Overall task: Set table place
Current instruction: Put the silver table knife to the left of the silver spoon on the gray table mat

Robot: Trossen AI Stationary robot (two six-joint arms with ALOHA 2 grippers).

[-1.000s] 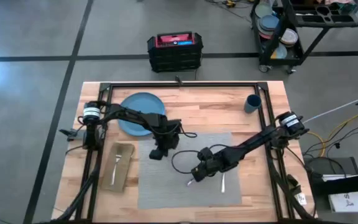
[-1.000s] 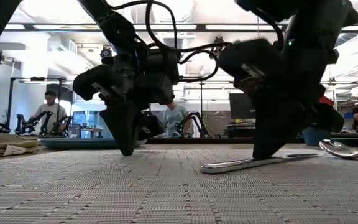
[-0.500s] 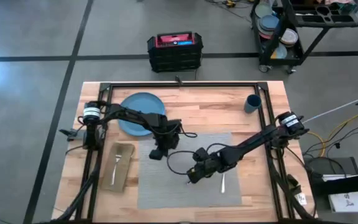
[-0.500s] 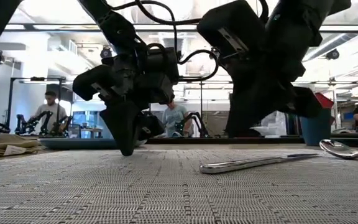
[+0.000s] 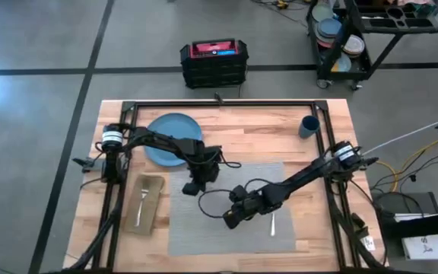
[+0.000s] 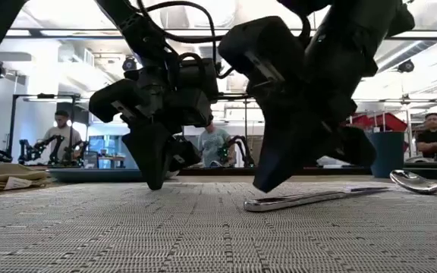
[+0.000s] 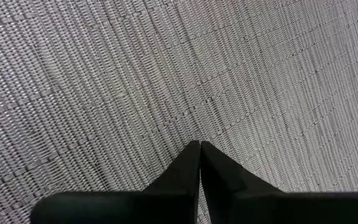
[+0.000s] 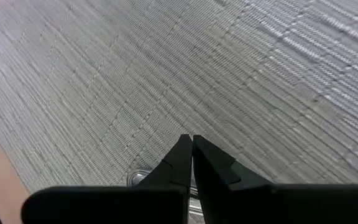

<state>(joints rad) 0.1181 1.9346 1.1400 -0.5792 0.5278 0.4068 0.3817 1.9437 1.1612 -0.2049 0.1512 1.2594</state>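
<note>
From above: right gripper (image 5: 232, 218) is poised over grey placemat (image 5: 204, 228), knife hidden beneath; spoon (image 5: 273, 222) lies beside; plate (image 5: 166, 137), napkin (image 5: 144, 202) with fork (image 5: 142, 194) and cup (image 5: 308, 126) are off the mat. Left gripper (image 5: 192, 187) is over the mat's far left part.

Table level: knife (image 6: 309, 199) lies flat, untouched; the right fingertips hang above its handle.

Wrist views: both pairs of fingers are pressed closed, empty. Parting before descent is judged necessary; the thin blade may slip.

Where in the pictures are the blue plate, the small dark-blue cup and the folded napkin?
blue plate (image 5: 164, 134): high view, on the bare part of its face beyond the left arm.
small dark-blue cup (image 5: 308, 126): high view, on its open top.
folded napkin (image 5: 152, 204): high view, on the cloth beside the fork.
</note>
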